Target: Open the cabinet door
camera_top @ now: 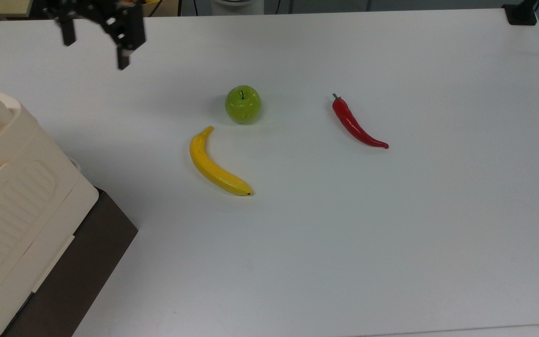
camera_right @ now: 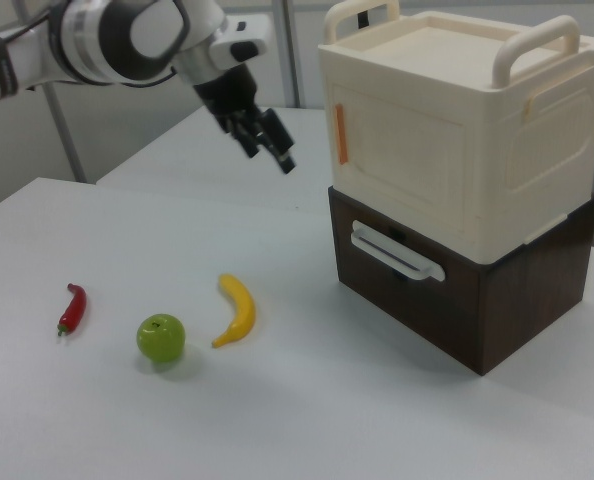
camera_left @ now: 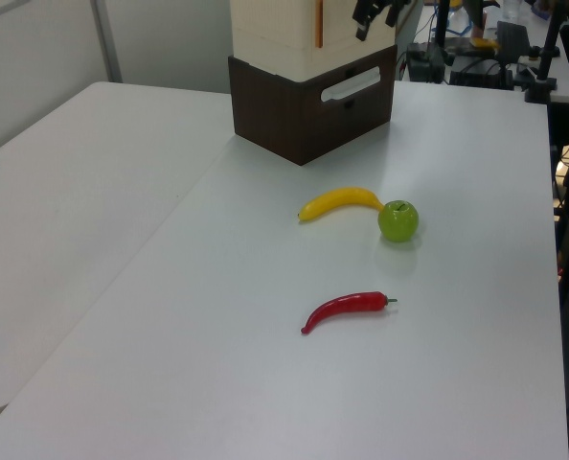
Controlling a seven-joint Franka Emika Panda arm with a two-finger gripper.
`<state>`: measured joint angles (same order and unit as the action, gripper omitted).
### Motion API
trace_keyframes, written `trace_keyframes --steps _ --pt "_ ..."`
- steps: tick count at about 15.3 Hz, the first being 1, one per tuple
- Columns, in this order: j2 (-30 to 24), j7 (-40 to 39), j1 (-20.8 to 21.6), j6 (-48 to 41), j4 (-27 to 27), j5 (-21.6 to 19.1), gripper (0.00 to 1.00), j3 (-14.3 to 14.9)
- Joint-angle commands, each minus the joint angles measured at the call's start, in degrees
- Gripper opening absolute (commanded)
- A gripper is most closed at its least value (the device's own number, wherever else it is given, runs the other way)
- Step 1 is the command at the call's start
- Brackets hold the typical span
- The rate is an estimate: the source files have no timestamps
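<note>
Presently: tool (camera_top: 95,50) wide open, empty, raised above counter (camera_top: 391,210), apart from cabinet (camera_right: 447,130); cabinet door (camera_right: 402,165) shut.

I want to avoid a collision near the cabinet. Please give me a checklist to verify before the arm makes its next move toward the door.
1. Cabinet door closed, orange tab at its edge: ok.
2. Gripper apart from the cabinet, in the air on the right view's left of it: ok.
3. Fingers open, holding nothing: ok.
4. Banana, apple and chili lying away from the door: ok.
5. Gripper lined up with the tab: not ok.
6. Brown drawer below shut: ok.
</note>
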<state>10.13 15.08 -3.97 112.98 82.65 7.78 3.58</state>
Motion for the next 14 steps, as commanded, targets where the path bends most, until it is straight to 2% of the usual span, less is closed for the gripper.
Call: trace_keyframes --steps 1,10,11,14 --pt "2.51 1.27 -1.39 8.55 -1.35 1.01 1.0 0.03" --pt "8.23 1.45 -1.48 25.52 -1.35 3.12 0.99 0.11" --pt "8.5 1.36 -1.57 26.93 -1.35 3.29 0.95 0.11" --pt "9.47 1.44 -1.48 28.61 -1.26 7.32 0.78 0.03"
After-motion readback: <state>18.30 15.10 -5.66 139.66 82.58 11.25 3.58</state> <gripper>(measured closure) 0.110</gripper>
